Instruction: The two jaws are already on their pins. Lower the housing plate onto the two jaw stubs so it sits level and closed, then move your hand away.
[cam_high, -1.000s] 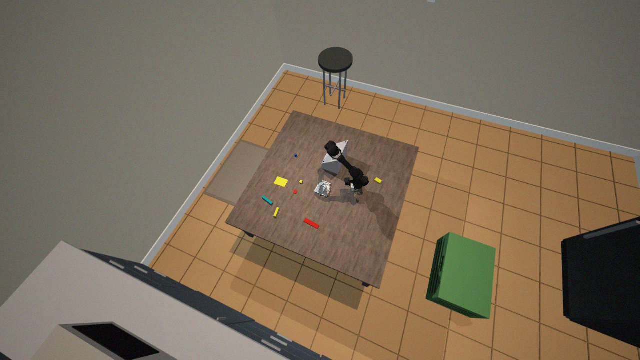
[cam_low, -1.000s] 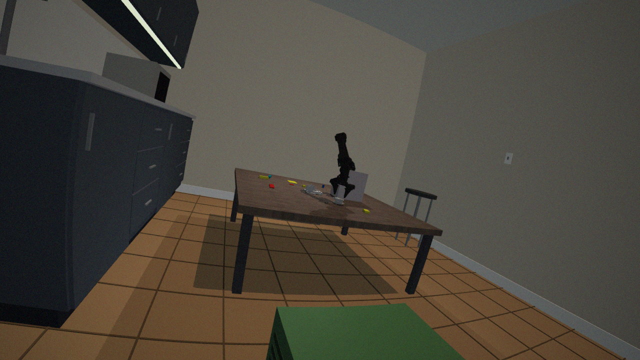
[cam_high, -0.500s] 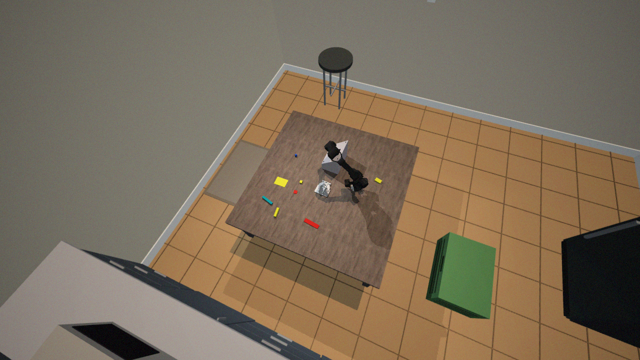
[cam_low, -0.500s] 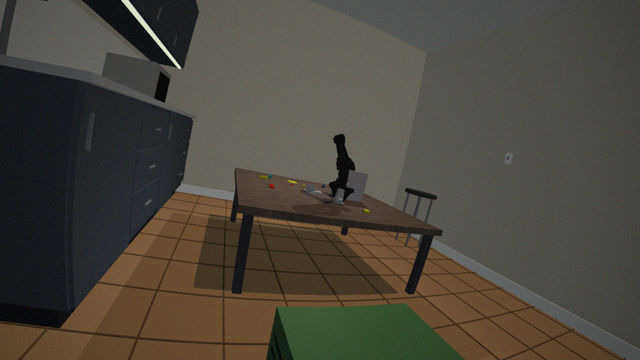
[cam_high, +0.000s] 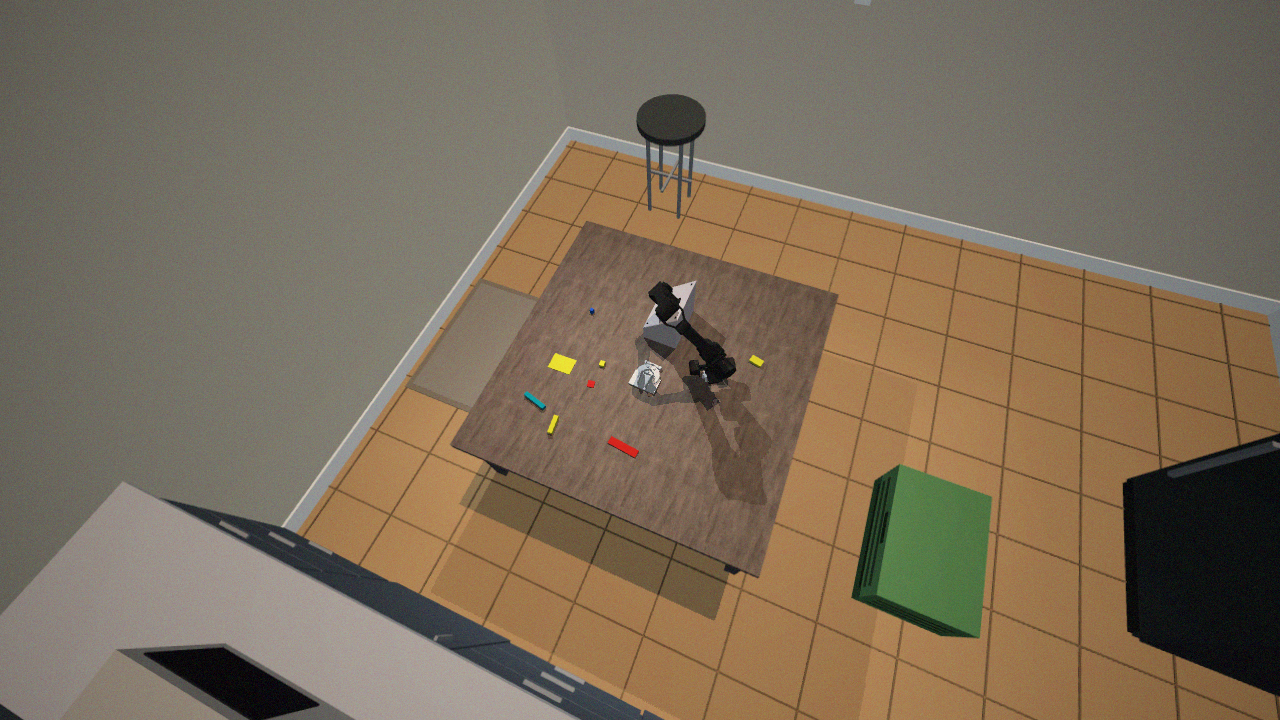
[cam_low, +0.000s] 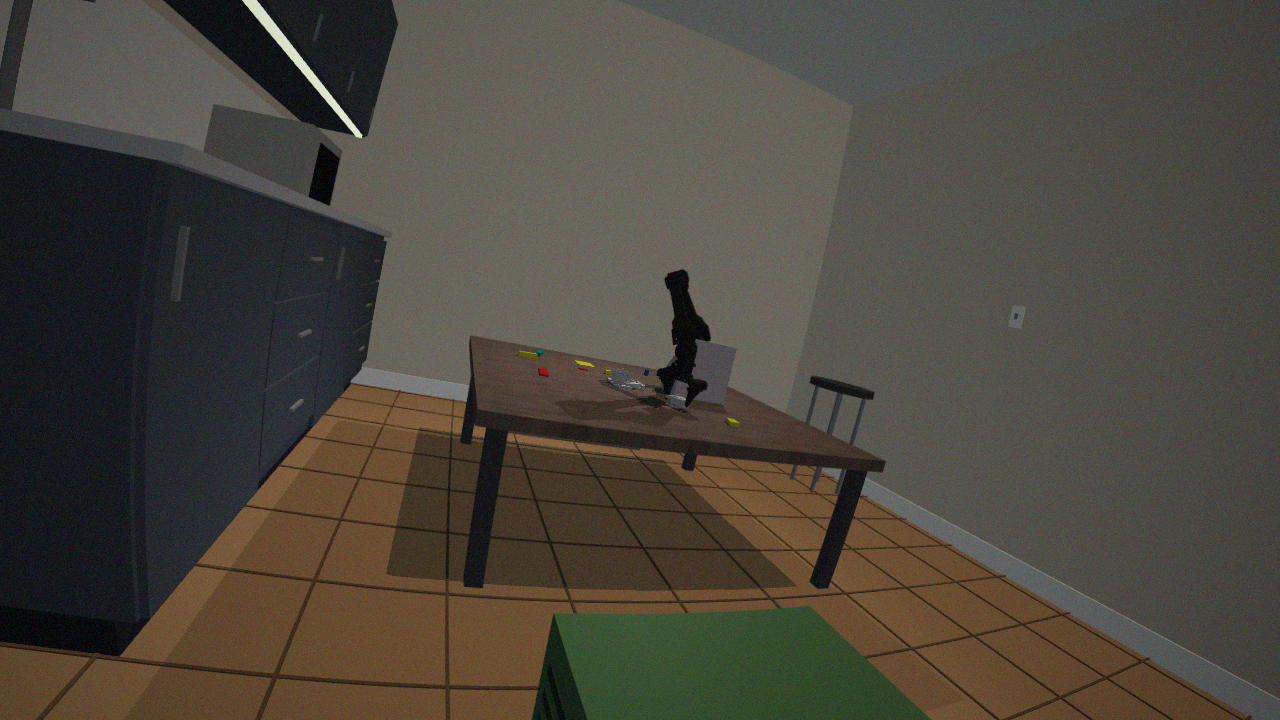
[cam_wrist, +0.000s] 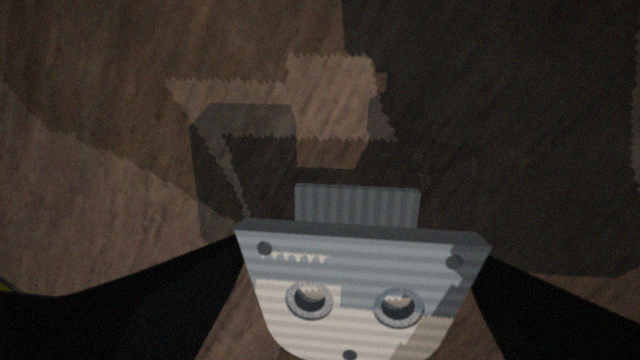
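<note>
The housing plate (cam_low: 676, 402) (cam_wrist: 360, 272) is pale grey, with two large ringed holes, three small dark holes and a ribbed block at its straight edge. It lies low at the table top. My gripper (cam_low: 680, 396) (cam_wrist: 352, 253) is open, with its black fingers at the plate's two sides in the wrist view. Nothing is gripped; whether a finger touches the plate is unclear. The white and grey jaw assembly (cam_high: 646, 377) (cam_low: 619, 380) stands apart from the plate, to the left of my gripper in the top and exterior views. Its pins and stubs are too small to make out.
A pale wedge-shaped block (cam_high: 661, 336) (cam_low: 718, 371) stands behind the arm. A yellow block (cam_high: 756, 360) (cam_low: 733, 421) lies right of the gripper. A red bar (cam_high: 622, 446), a teal bar (cam_high: 534, 400) and a yellow square (cam_high: 562, 363) lie on the table (cam_high: 698, 483).
</note>
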